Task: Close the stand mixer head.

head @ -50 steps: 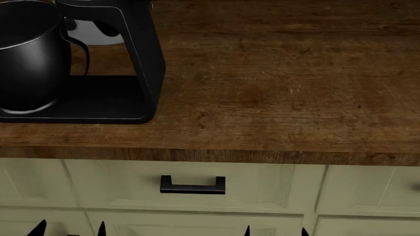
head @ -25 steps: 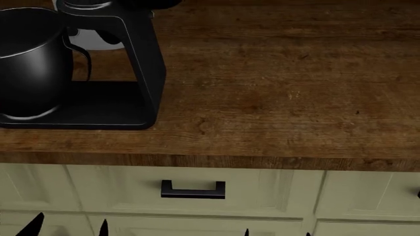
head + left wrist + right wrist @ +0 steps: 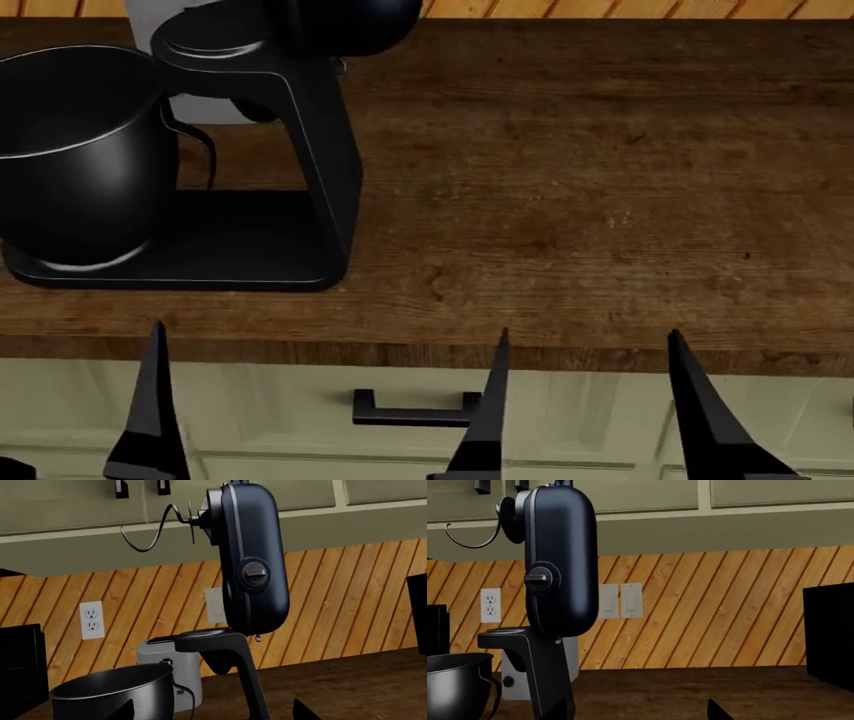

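Note:
The stand mixer head (image 3: 253, 565) is a glossy navy oblong, tilted up almost vertical on its black neck (image 3: 233, 655), with a dough hook (image 3: 150, 535) sticking out near the top. It also shows in the right wrist view (image 3: 560, 555); the head view catches only its lower end (image 3: 354, 18). The black bowl (image 3: 80, 140) sits on the mixer base. My left gripper (image 3: 80, 400) is open in front of the counter edge below the mixer. My right gripper (image 3: 587, 335) is open to the mixer's right. Both are empty and well short of the head.
A grey-white toaster (image 3: 180, 665) stands behind the mixer against the wood-slat wall. A wall outlet (image 3: 91, 619), light switches (image 3: 620, 600) and upper cabinets are behind. A black appliance (image 3: 830, 630) stands at the right. A drawer handle (image 3: 414, 410) is below the wooden counter (image 3: 601, 200).
The head view has shifted so the mixer sits lower and the backsplash shows. Both grippers have risen from the bottom edge to the counter's front edge, still open.

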Tool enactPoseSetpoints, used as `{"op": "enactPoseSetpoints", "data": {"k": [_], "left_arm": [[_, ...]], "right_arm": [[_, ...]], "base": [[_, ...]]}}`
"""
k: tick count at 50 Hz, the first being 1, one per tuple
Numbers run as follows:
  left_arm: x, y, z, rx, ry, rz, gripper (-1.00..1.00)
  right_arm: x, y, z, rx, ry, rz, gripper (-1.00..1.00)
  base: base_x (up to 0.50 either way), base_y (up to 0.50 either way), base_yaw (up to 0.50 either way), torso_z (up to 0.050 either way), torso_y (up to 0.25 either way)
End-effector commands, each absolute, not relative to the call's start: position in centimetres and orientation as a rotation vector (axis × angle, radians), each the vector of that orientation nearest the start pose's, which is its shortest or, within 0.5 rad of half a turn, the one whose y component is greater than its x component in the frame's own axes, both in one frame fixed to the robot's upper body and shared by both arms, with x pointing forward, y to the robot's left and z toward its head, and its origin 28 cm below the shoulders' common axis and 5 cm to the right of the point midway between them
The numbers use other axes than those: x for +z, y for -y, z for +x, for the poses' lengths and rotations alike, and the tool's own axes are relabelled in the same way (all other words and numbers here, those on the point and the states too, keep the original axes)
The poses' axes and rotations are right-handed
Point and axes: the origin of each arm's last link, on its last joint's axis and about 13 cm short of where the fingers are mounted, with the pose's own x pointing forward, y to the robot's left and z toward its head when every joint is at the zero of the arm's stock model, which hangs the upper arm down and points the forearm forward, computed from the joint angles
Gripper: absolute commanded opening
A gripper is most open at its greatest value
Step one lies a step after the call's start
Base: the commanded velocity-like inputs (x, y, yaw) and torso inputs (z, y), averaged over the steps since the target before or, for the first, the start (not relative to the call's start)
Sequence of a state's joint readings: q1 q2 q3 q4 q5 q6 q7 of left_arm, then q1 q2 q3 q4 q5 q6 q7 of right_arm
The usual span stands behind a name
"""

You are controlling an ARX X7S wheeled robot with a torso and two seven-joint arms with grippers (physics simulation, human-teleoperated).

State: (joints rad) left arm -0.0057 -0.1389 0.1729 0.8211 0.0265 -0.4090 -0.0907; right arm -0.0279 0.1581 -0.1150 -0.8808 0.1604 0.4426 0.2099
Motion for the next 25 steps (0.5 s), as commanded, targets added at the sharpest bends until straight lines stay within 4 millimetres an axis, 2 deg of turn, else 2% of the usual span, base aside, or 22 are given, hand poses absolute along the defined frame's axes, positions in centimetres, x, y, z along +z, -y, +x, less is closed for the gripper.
{"op": "enactPoseSetpoints", "data": {"k": [1,20,25], "left_arm": [[16.28,-20.18,16.87,-0.027,0.452,0.105,1.0],[17.07,-20.44,16.49,-0.006,0.46,0.102,1.0],[16.89,-20.32,16.59,-0.008,0.454,0.112,1.0]], "right_arm": [[16.5,8.84,15.52,0.035,0.423,-0.017,1.0],[16.57,8.55,15.32,0.067,0.436,-0.04,1.0],[16.77,8.4,15.08,0.128,0.465,-0.017,1.0]], "base": [[0.16,0.5,0.0,0.0,0.0],[0.19,0.5,0.0,0.0,0.0],[0.47,0.17,0.0,0.0,0.0]]}}
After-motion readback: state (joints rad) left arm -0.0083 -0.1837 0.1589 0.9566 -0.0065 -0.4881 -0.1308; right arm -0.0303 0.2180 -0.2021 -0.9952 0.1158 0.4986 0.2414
